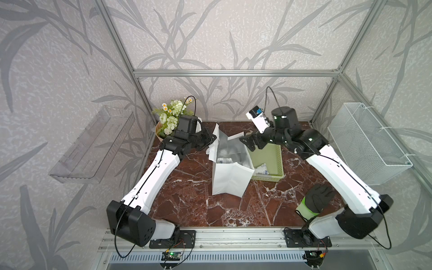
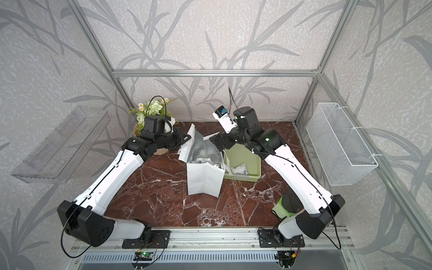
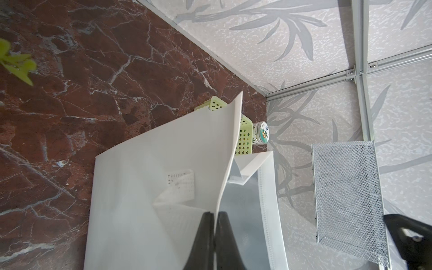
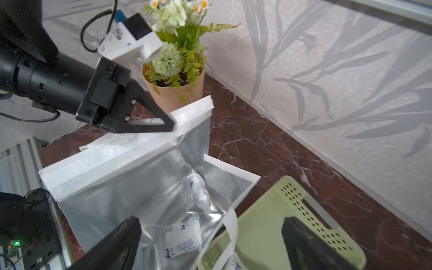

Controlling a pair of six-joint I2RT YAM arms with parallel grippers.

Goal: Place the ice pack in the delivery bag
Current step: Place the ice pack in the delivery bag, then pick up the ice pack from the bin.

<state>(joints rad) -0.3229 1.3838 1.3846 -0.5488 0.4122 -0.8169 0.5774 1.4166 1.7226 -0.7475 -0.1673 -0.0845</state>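
Lying in delivery bag (image 4: 112, 163): two ice packs (image 4: 183, 238)

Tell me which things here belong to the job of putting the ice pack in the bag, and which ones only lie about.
For the job:
delivery bag, rim pinched by the left claw
ice packs already inside it
ice pack in the green basket
right claw, open and empty

Lying about:
potted flowers
glove
wire basket
clear tray
small jar

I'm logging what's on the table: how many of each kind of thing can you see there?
ice packs: 3
delivery bag: 1
green basket: 1
flower pot: 1
glove: 1
small jar: 1
Total: 8
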